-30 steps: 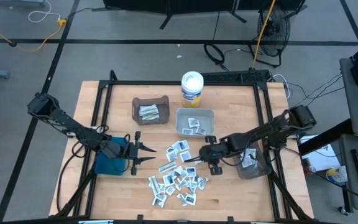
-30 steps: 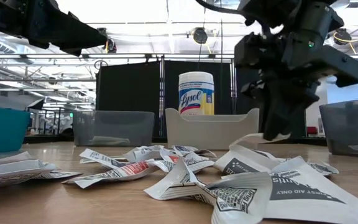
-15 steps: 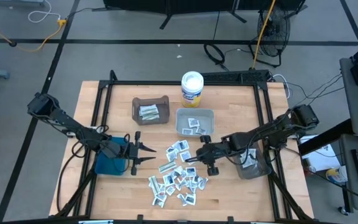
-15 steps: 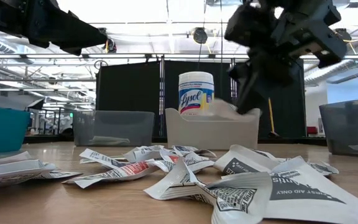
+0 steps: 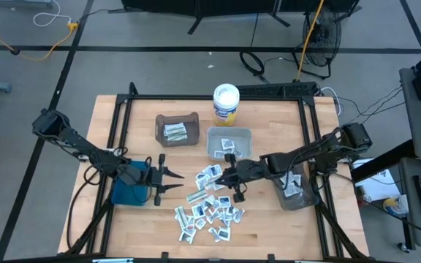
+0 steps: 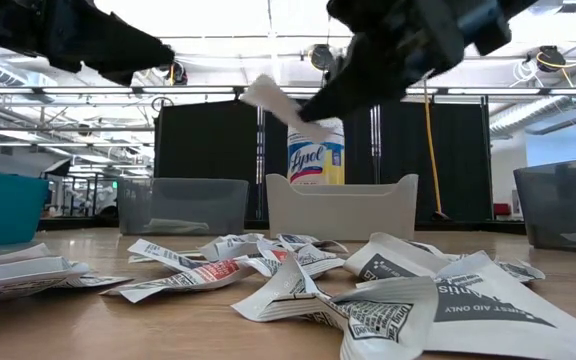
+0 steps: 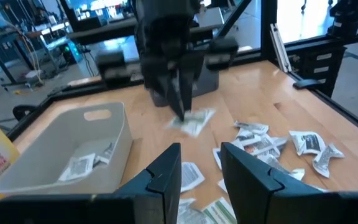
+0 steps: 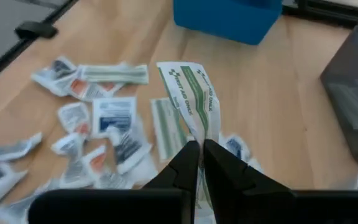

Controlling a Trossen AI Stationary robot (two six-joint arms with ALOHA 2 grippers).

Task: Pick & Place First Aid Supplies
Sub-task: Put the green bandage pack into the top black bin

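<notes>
Pinching green-printed packet (image 8: 191, 99), right gripper (image 8: 200, 152).

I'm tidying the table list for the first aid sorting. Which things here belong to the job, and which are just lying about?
Job:
- loose packets on the table
- green-striped packet pinched in the right gripper
- grey bin, brown bin, blue bin, dark bin

Lying about:
- wipes tub
- left gripper, waiting open by the blue bin

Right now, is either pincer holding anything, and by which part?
The right pincer pinches a green-printed packet by its middle, lifted above the pile. The left pincer is open and holds nothing.
</notes>
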